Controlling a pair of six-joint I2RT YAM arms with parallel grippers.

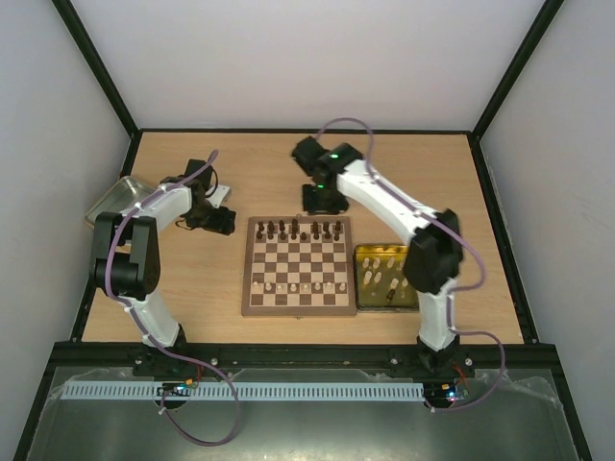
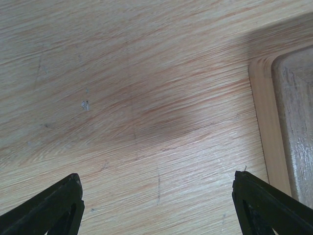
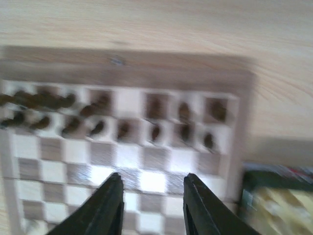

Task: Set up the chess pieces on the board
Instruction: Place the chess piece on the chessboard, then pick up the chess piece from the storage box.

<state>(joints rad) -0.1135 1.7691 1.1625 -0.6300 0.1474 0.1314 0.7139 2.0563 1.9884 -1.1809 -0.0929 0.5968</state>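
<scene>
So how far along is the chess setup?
Done: dark pieces fill much of the board's far two rows, and a few pale pieces stand on the near side. In hand: nothing. The right hand is open and empty above the board, the left hand open over bare table. Left: more pale ones in the tray right of the board.

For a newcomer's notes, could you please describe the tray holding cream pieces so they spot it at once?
Find the checkered board in the middle of the wooden table. The yellowish tray lies just off its right edge. Unlike the greyish tray at the far left, it holds pale pieces.
</scene>
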